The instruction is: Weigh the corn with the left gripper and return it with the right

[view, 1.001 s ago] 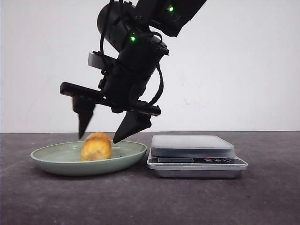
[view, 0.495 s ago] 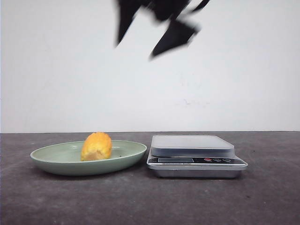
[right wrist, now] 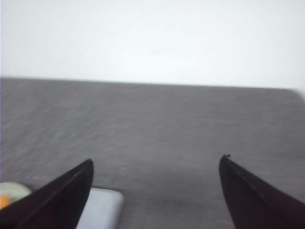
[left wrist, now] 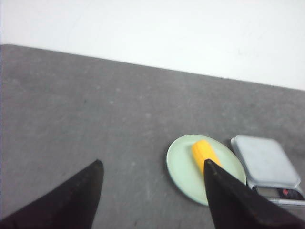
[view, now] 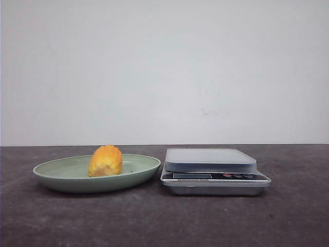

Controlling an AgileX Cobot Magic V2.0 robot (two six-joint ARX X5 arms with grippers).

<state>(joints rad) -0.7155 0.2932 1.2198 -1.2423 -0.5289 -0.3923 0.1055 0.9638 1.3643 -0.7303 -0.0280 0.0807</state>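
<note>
The corn (view: 106, 161), a short yellow-orange cob piece, lies on a pale green plate (view: 61, 172) left of a silver kitchen scale (view: 211, 160) with an empty platform. No gripper shows in the front view. In the left wrist view my left gripper (left wrist: 152, 164) is open and empty, high above the table, with the corn (left wrist: 202, 150), the plate (left wrist: 183, 167) and the scale (left wrist: 264, 160) far below. In the right wrist view my right gripper (right wrist: 156, 160) is open and empty, high above the table; a scale corner (right wrist: 102, 205) and a sliver of corn (right wrist: 4, 201) show beside one finger.
The dark grey table (view: 164, 221) runs to a white wall behind. Bare table surface lies left of the plate and right of the scale.
The open gripper that stood over the corn on the plate a second ago has risen up and out of the front view. The corn stays on the plate.
</note>
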